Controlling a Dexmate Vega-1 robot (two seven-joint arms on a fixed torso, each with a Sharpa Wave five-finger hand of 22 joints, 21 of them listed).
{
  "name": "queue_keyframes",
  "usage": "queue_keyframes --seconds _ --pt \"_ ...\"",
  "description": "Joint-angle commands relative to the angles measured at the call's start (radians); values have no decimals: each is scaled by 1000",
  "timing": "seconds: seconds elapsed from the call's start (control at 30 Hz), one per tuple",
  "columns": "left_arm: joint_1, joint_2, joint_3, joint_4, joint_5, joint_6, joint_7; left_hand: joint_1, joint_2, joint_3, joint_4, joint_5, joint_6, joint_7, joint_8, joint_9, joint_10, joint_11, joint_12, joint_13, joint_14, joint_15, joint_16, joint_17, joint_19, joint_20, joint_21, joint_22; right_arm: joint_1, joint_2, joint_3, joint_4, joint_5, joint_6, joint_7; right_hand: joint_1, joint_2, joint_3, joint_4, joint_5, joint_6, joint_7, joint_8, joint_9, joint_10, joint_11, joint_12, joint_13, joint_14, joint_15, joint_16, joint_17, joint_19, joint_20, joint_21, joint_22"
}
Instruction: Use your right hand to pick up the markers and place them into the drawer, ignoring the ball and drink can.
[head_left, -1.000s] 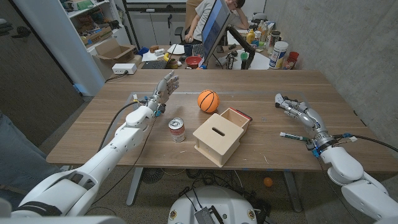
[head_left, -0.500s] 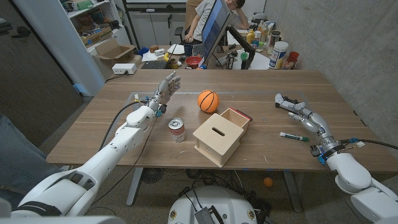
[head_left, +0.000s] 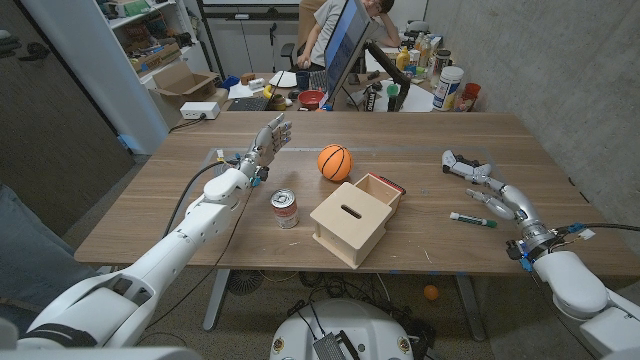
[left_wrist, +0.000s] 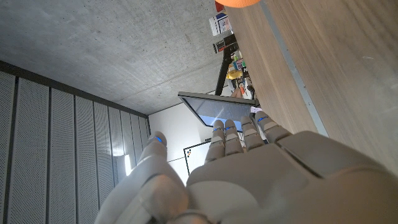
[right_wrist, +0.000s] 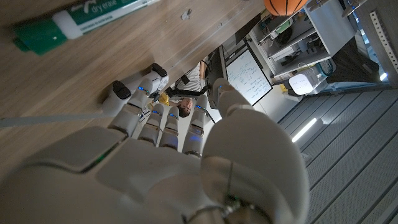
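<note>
Out at ten o'clock on the wooden table (head_left: 150, 205), the left hand (head_left: 267, 138) stands raised, fingers straight and a little apart, nothing in it. Just toward six o'clock of it, the drink can (head_left: 285, 209) stands upright near the front edge. At one o'clock from the can, the orange ball (head_left: 334, 162) rests on the wood. At three o'clock from the can sits the wooden box, its slotted lid on top and its drawer (head_left: 378, 189) pulled out toward one o'clock. At three o'clock from the box, a green-capped marker (head_left: 472, 219) lies flat on the table, well apart from the drawer. Just beyond the marker at twelve o'clock hovers the right hand (head_left: 478, 178), fingers spread loosely, holding nothing, not touching the marker.
</note>
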Motion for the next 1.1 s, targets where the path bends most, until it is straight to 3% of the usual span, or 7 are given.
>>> queue_keyframes --seconds 0.03,0.47,0.73,1.1 --pt "-6 -14 8 10 1 -3 -4 8 0 9 0 6 10 0 8 1 2 1 6 6 2 3 6 4 0 8 5 2 -74 -5 64 -104 -174 -154 -16 16 -1 10 0 -2 -11 -5 -5 2 -4 -12 4 2 0 -4 4 2 -6 -4 -2 2" --pt "-14 -25 12 18 6 -6 2 8 0 9 1 6 12 -1 8 1 2 -1 6 6 2 5 6 4 -2 11 5 2 -120 5 87 -162 -348 -264 -3 46 -9 24 -6 1 2 -29 -6 4 -33 -18 -3 2 -15 -3 -1 2 -14 -6 -3 2" --pt "-9 -22 12 5 8 -1 10 8 0 9 1 6 13 1 8 1 2 -3 6 6 2 5 6 4 -3 12 5 2 -142 -17 83 -205 -487 -362 6 52 -15 27 -5 1 3 -37 -8 4 -35 -25 -2 2 -21 -5 -2 3 -18 -7 -4 2" --pt "-2 -18 10 -9 6 7 18 7 0 9 1 6 14 0 7 1 2 -1 6 6 1 3 5 4 -3 14 5 2 -107 -38 20 -187 -599 -427 -9 54 -23 28 -1 1 7 -45 -9 5 -44 -32 -2 2 -19 -6 1 4 -11 9 0 2"
